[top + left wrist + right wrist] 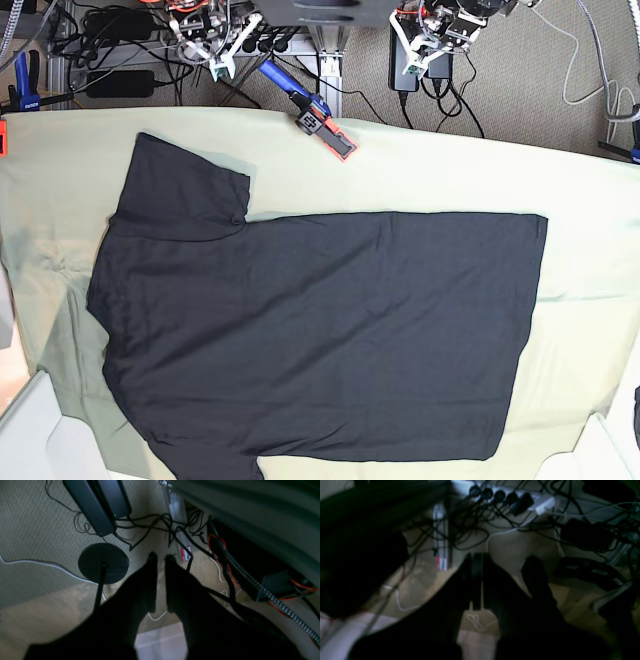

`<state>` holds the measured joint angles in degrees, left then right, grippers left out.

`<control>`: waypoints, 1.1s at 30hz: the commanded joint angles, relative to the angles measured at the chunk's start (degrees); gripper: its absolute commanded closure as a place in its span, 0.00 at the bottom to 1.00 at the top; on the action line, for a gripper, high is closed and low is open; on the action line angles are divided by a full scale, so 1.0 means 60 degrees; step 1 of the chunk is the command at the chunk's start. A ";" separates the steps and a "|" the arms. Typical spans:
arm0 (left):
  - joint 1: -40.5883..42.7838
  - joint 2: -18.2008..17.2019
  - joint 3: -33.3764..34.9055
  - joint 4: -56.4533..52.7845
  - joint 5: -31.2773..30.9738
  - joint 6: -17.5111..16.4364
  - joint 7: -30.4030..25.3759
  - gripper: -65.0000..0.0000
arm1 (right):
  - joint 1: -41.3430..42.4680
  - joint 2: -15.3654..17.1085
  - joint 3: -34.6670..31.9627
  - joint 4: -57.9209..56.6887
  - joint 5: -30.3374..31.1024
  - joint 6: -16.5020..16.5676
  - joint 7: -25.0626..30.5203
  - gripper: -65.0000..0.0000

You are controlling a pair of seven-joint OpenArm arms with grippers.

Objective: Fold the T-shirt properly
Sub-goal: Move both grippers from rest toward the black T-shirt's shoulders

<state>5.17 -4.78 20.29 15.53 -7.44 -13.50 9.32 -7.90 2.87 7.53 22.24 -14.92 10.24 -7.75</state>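
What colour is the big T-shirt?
Plain black T-shirt, seen best in the base view.

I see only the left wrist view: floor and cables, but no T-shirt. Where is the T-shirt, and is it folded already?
Observer: The T-shirt lies spread flat on the green cloth, not yet folded.
Operator: Which way does it lie?
Observer: In the base view one sleeve points to the upper left and the hem is at the right.
Operator: And the right claw?
Observer: The right claw is shut and empty, over the floor beyond the cloth's far edge.
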 commanded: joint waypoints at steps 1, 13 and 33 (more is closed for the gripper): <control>0.0153 -0.0058 0.0007 0.0036 0.0007 0.0066 0.0025 0.91 | -0.0204 0.0084 -0.0011 0.0138 -0.0146 0.0200 0.0040 1.00; 0.2663 -0.1297 -0.0747 0.3530 -0.0758 -0.1231 0.0204 0.91 | -0.3005 0.1100 -0.0011 0.3111 0.0933 0.1373 -0.0062 1.00; 0.7122 -0.2248 -0.5581 1.2604 -0.4535 -0.2725 0.3027 0.91 | -0.7916 0.3166 0.0579 1.2222 0.3792 0.1373 -0.3654 0.88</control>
<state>47.11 -17.87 -12.93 90.50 -34.20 -29.02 28.08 -54.54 21.28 10.66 94.85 7.90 16.69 -30.06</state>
